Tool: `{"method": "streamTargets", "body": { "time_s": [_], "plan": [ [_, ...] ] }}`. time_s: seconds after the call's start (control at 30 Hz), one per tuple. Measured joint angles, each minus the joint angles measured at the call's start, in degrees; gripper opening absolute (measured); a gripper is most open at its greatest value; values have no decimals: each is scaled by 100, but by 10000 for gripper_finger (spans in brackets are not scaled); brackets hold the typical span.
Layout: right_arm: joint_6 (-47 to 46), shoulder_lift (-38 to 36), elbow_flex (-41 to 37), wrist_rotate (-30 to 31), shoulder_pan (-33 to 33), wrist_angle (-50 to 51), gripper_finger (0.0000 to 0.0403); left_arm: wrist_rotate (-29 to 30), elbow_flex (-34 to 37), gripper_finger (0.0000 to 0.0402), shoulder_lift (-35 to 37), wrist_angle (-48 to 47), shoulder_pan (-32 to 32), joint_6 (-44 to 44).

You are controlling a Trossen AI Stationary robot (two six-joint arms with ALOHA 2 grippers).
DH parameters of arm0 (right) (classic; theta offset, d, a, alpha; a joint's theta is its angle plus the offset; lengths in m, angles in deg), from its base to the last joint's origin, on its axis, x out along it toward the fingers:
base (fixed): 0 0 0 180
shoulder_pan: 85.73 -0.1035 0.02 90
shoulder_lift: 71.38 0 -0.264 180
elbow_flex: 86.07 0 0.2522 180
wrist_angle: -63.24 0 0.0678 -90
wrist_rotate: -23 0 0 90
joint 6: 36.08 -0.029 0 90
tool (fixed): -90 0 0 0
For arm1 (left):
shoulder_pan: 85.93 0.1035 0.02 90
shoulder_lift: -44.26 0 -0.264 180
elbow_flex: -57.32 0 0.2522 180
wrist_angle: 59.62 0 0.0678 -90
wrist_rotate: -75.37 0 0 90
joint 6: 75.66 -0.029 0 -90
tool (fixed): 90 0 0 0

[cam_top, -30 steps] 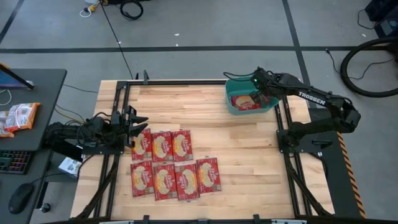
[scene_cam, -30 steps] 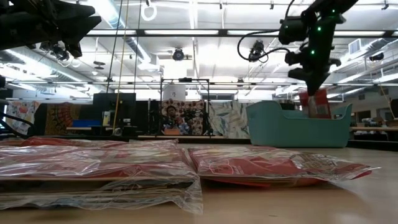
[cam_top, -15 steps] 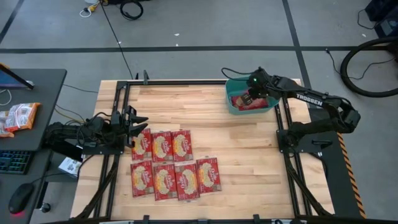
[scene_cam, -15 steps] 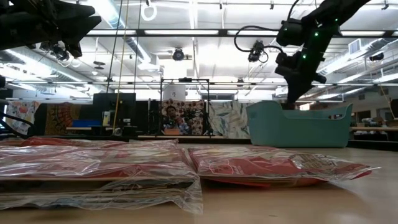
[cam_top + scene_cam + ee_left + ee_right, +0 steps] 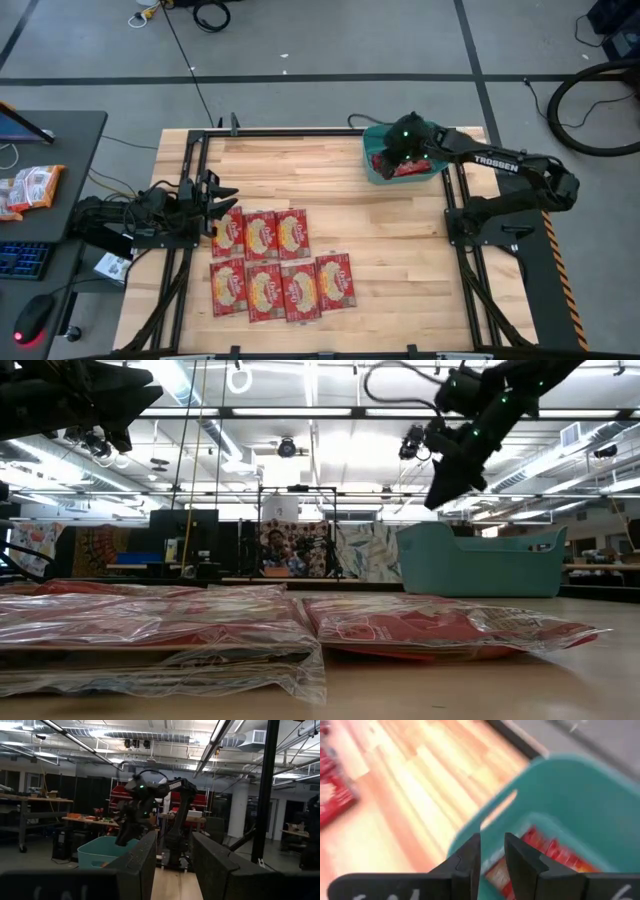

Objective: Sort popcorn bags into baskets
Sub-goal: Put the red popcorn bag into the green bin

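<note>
Several red popcorn bags (image 5: 275,262) lie flat in two rows on the near left of the table, and they fill the foreground of the low view (image 5: 300,625). The teal basket (image 5: 370,160) stands at the far right with red bags (image 5: 405,166) inside. My right gripper (image 5: 390,158) hangs open and empty above the basket's left end (image 5: 436,498). In its wrist view (image 5: 492,852) the basket (image 5: 560,785) and a bag (image 5: 545,850) lie below. My left gripper (image 5: 222,192) waits open at the table's left edge, beside the bags.
An orange-and-white snack bag (image 5: 30,187) lies on the dark side desk left of the table, with a keyboard and a mouse. Black frame rails run along the table's sides. Bare wood lies between the bags and the basket. A person (image 5: 272,545) sits far behind.
The red bag that hung below my right gripper inside the basket has dropped out of sight behind the basket's wall. The gripper has let go and swung toward the table's left, over the basket's left end.
</note>
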Motion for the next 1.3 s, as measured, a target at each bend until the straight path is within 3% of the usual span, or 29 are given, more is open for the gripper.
{"method": "streamTargets", "body": {
  "time_s": [0.13, 0.2, 0.47, 0.87, 1.3],
  "plan": [
    [332, 0, 0, 1144, -712, -414, 91, 0, 1, 126, 0, 0, 0, -9],
    [496, 0, 0, 1359, -1016, -616, 90, 0, 0, 126, 0, 0, 0, -9],
    [577, 102, 0, 1283, -2090, -892, 90, 133, 1, 126, 0, 0, 0, -8],
    [437, 1025, 9, 1182, -3309, -1291, 90, 146, 1, 126, 0, -8, 0, 10],
    [584, 2560, 1134, 820, -4076, -1278, 91, 146, 1, 126, 0, -24, 0, 12]
  ]
}}
